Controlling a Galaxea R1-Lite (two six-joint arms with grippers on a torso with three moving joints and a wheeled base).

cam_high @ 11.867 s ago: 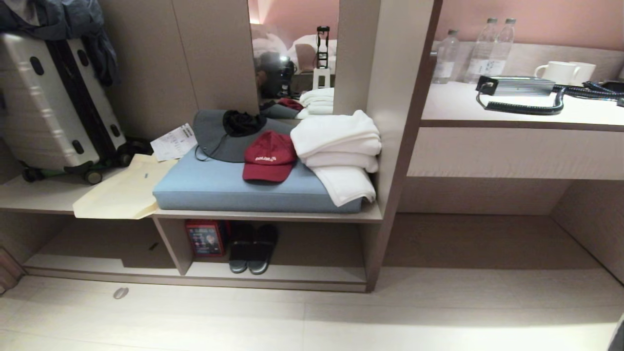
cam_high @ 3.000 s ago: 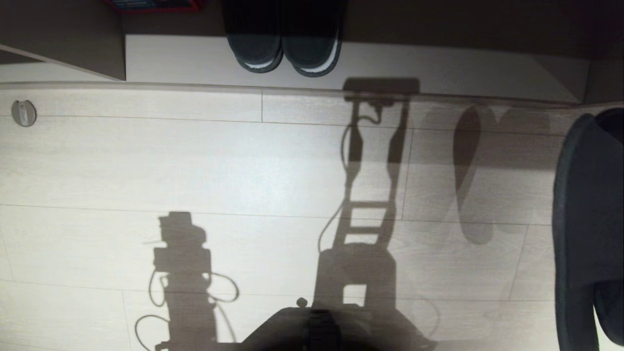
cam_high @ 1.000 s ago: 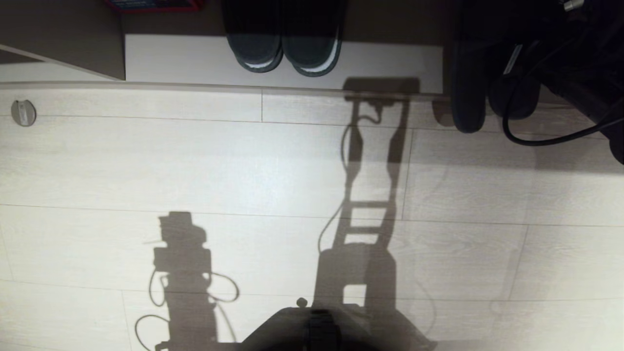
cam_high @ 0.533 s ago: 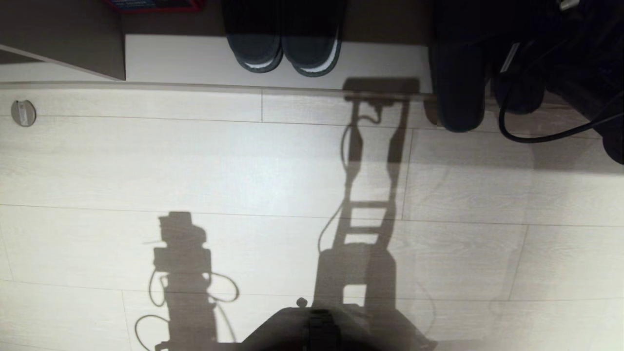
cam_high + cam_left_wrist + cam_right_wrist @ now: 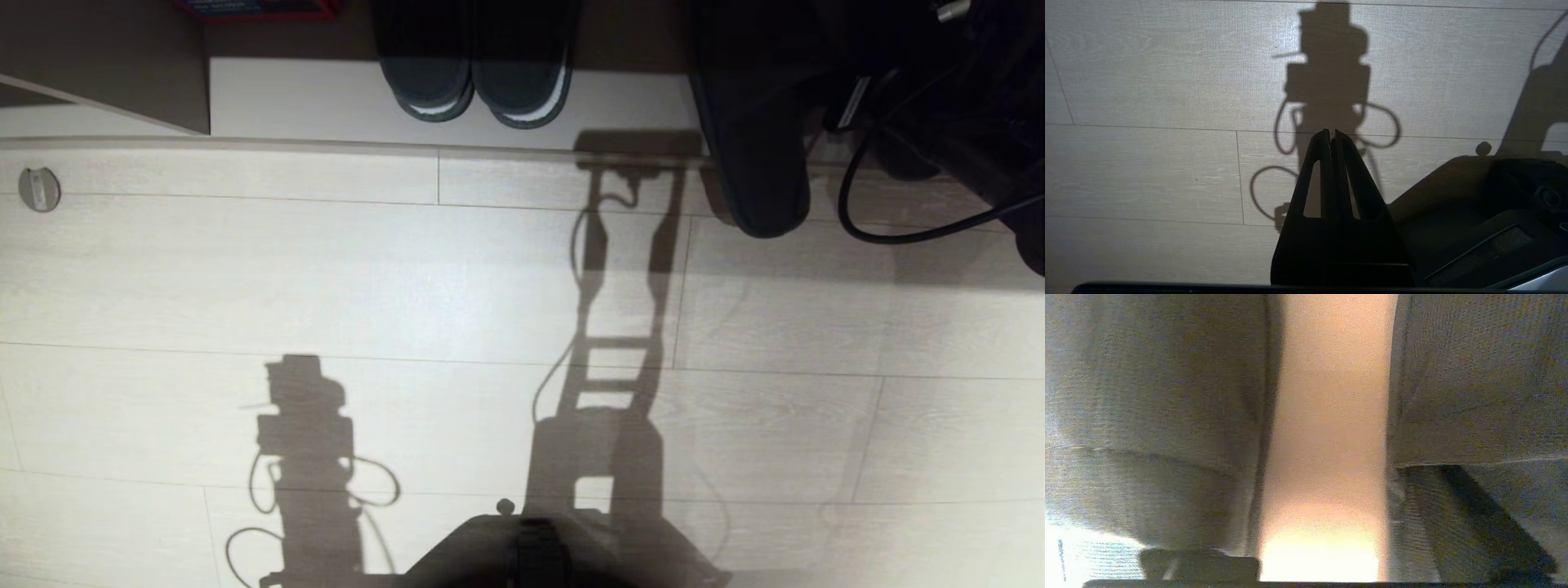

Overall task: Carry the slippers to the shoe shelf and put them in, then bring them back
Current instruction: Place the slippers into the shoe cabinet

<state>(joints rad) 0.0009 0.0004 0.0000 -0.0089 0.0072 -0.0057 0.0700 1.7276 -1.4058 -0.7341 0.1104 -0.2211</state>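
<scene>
Grey-blue slippers point(image 5: 755, 163) at far-right shoe shelf point(image 5: 326, 98) edge; my right gripper point(image 5: 824, 114) there, grip unclear; left gripper point(image 5: 1331, 136) clenched, idle.

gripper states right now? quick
Left gripper: closed, empty.
Right gripper: jaws open, grip unclear.

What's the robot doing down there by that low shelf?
The robot is putting grey-blue slippers into the low shoe shelf. Its right arm reaches in at the shelf's right end, beside another pair; one slipper's end sticks out over the front edge. The left arm hangs idle over the floor, jaws shut.
</scene>
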